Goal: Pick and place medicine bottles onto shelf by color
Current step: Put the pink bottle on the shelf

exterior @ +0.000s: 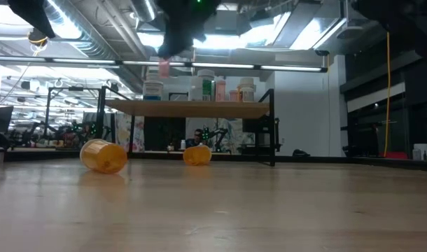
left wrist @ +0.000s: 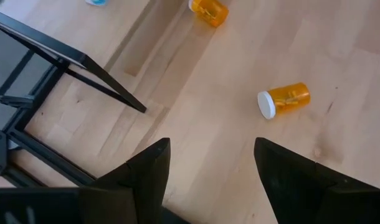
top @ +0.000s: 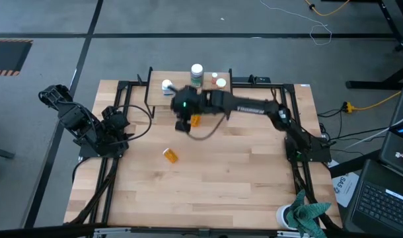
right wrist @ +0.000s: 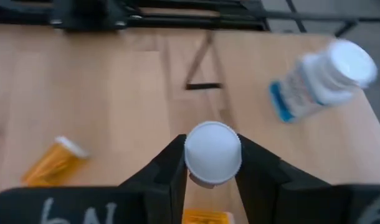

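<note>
On the wood surface (top: 241,172) I see two amber bottles on their sides: one (top: 170,155) mid-surface, long axis diagonal, the other (top: 195,121) under my right arm. The shelf (top: 222,76) at the far edge carries upright bottles, a green one (top: 197,74) among them. My right gripper (right wrist: 212,163) is pinched tight on a white-capped bottle (right wrist: 213,154), held cap-up above the surface near the shelf. My left gripper (left wrist: 209,165) waits spread at the left edge, holding nothing.

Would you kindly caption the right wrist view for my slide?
Right hand shut on a white-capped bottle, above the table beside an orange bottle.
</note>
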`<action>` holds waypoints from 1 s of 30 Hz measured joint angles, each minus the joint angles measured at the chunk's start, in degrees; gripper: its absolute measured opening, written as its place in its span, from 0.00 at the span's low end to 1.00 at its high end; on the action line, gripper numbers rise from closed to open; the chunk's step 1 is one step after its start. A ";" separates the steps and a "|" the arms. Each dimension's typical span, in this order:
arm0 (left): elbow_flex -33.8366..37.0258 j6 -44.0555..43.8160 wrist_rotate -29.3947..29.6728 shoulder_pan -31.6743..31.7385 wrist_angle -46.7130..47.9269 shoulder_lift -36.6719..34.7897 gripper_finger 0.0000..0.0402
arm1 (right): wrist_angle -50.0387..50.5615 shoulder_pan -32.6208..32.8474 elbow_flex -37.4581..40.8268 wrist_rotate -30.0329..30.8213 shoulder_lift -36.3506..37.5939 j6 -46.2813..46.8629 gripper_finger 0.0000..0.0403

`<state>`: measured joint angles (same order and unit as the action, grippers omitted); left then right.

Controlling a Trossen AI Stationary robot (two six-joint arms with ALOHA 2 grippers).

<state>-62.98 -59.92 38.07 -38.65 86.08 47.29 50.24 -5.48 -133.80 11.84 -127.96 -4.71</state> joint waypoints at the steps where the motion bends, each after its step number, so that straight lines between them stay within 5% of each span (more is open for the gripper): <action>1: 0.00 0.00 0.49 0.00 0.00 0.02 0.57 | -0.03 -1.43 0.14 -1.19 -0.04 0.10 0.28; 12: 0.00 0.04 1.99 0.00 0.00 0.00 0.57 | -0.92 -12.46 0.25 -10.50 -0.43 1.93 0.28; 30: 0.00 0.04 3.05 0.00 -0.02 0.00 0.57 | -3.48 -13.92 0.27 -11.57 -3.73 2.73 0.28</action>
<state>-62.98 -59.88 41.12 -38.65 86.06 47.29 46.76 -19.40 -133.53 0.27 -131.69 -1.98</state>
